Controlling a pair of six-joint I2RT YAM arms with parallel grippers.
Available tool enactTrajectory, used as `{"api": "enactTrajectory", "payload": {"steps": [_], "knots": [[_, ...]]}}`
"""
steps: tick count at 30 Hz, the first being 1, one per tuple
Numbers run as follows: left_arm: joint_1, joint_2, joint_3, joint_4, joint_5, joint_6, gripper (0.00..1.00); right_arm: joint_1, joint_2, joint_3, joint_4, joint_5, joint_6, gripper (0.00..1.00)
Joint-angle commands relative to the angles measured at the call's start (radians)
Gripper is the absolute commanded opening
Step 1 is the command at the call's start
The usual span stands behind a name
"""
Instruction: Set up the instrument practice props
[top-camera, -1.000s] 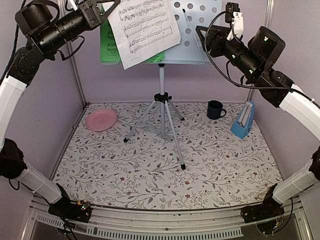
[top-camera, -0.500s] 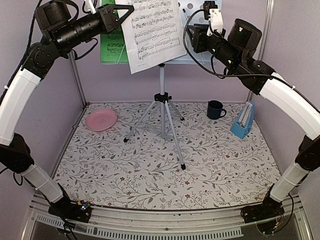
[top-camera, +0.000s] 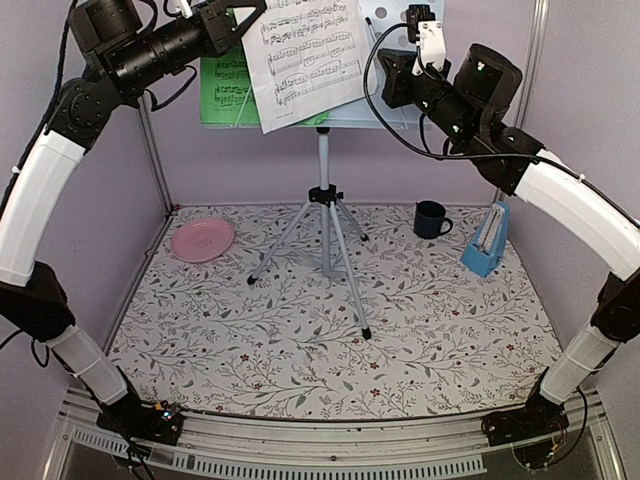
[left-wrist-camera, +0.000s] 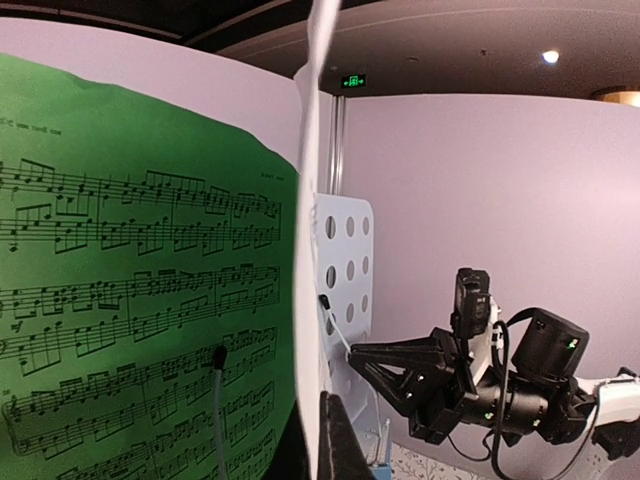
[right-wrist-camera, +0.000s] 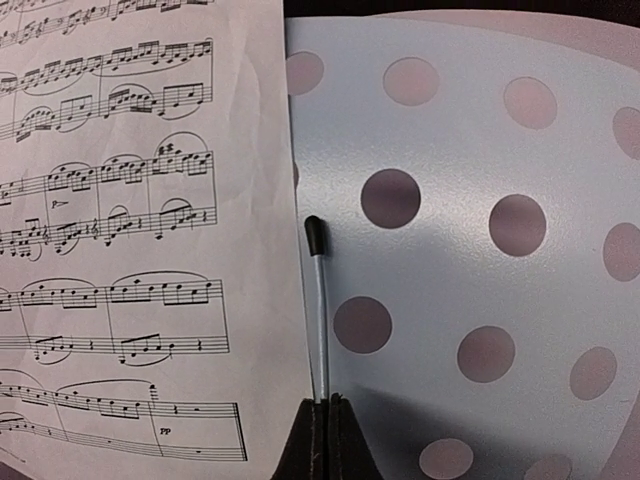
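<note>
The pale grey perforated music stand (top-camera: 392, 28) stands on its silver tripod (top-camera: 324, 226) at the back of the table. A green sheet-music page (top-camera: 222, 92) rests on its left half. My left gripper (top-camera: 256, 14) is shut on the upper left edge of the white sheet-music page (top-camera: 305, 58), holding it tilted against the stand. In the left wrist view this page (left-wrist-camera: 309, 250) shows edge-on beside the green one (left-wrist-camera: 140, 300). My right gripper (right-wrist-camera: 326, 436) is shut on the stand's thin wire page holder (right-wrist-camera: 320, 320), just right of the white page (right-wrist-camera: 130, 250). The light-blue metronome (top-camera: 487, 241) stands at the right.
A dark blue mug (top-camera: 431, 219) sits right of the tripod and a pink plate (top-camera: 202, 240) lies at the left. Purple walls and metal posts close in the back and sides. The tripod legs spread over the middle of the floral tabletop (top-camera: 330, 360).
My right gripper moved left to the stand and closed on the wire page holder. My left arm shifted slightly right with the white page.
</note>
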Motion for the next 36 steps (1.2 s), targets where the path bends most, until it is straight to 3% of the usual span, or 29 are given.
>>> {"api": "enactTrajectory", "payload": {"steps": [1,11,21,36], "knots": [[0.014,0.029,0.033,-0.018,-0.022,0.025,0.00,-0.003,-0.043,-0.068,0.104,-0.032,-0.017,0.00],[0.023,0.107,0.124,-0.026,-0.006,0.035,0.00,-0.002,-0.084,-0.166,0.210,-0.101,-0.038,0.00],[0.033,0.223,0.223,-0.042,0.103,0.070,0.00,-0.002,-0.087,-0.188,0.224,-0.181,-0.064,0.00],[0.030,0.320,0.283,0.072,0.164,0.083,0.00,-0.003,-0.084,-0.200,0.229,-0.240,-0.075,0.00]]}}
